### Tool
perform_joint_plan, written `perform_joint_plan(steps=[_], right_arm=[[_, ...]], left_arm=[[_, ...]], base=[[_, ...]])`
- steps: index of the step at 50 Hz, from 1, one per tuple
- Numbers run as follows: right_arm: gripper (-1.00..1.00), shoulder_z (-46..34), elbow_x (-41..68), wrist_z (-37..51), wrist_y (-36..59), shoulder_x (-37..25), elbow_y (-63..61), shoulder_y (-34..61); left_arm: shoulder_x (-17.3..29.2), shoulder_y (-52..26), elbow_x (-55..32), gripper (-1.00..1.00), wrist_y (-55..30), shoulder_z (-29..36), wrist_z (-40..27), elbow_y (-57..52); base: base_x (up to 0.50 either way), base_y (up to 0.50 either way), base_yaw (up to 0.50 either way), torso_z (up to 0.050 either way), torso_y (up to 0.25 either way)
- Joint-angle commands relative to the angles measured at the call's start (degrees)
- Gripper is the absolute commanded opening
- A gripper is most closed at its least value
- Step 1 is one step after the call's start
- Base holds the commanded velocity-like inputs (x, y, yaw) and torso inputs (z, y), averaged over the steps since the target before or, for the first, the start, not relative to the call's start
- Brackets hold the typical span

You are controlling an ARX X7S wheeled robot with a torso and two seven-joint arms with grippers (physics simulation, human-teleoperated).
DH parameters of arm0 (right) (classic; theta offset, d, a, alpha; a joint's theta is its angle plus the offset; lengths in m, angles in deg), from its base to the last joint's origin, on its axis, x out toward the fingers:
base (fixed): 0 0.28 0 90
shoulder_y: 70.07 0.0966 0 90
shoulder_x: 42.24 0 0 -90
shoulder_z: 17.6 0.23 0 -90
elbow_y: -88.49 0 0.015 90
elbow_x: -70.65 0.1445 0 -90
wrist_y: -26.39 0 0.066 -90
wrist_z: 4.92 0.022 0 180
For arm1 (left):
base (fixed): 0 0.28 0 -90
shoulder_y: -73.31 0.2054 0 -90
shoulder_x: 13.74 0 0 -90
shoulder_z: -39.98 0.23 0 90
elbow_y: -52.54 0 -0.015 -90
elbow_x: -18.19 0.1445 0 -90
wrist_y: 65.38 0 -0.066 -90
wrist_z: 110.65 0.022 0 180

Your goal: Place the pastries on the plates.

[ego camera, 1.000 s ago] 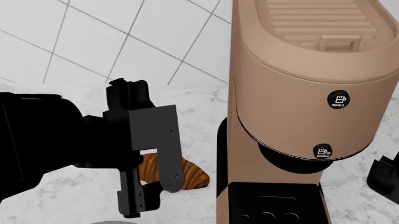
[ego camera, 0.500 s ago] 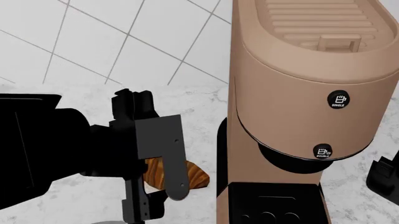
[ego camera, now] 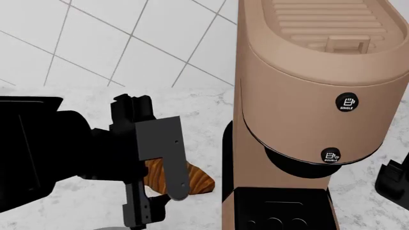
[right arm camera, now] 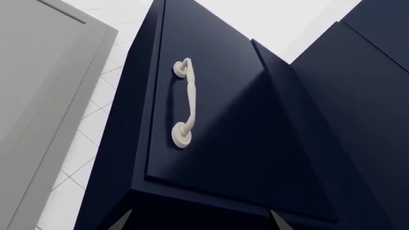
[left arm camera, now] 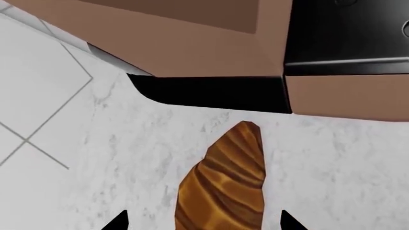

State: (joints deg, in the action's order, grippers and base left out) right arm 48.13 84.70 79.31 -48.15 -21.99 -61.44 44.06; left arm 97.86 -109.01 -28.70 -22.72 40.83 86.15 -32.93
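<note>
A glossy golden-brown ridged croissant [left arm camera: 223, 187] lies on the white marble counter [left arm camera: 128, 158], close to the coffee machine's base. My left gripper [left arm camera: 201, 223] hangs over it, open, with one black fingertip [left arm camera: 118, 222] on each side and a gap to the pastry. In the head view the left gripper [ego camera: 156, 191] covers most of the croissant [ego camera: 199, 181]. My right gripper [right arm camera: 199, 223] is open with nothing between its fingers and faces a dark blue cabinet. A thin grey sliver [ego camera: 110, 228] at the head view's bottom edge is too small to identify. No plate shows clearly.
A tall tan coffee machine [ego camera: 319, 96] with a black base stands right beside the croissant. White tiled wall [ego camera: 96, 43] runs behind the counter. A dark blue cabinet door [right arm camera: 211, 120] with a cream handle [right arm camera: 185, 108] fills the right wrist view. Part of the right arm [ego camera: 393, 184] shows at the head view's right edge.
My left gripper has sunk a little toward the croissant, dipping further and then rising slightly. The croissant and the right arm have not moved.
</note>
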Motion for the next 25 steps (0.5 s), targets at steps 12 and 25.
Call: perform_joint_plan(steps=[12,25], right_arm=[[1.0,-5.83,2.53,3.82,-2.43,-5.23,-0.03,4.64],[1.0,-11.4,4.05,5.24,-2.91,-6.88,-0.04,10.3]], left_arm=[[-3.28,2.78,2.95,1.0,2.41,-0.08,3.82,7.04],[-4.07,3.88,2.91,1.0,2.84,-0.15,3.86,7.91]], base=[[0.0,0.0,0.0,0.0,0.0],[0.0,0.0,0.0,0.0,0.0]])
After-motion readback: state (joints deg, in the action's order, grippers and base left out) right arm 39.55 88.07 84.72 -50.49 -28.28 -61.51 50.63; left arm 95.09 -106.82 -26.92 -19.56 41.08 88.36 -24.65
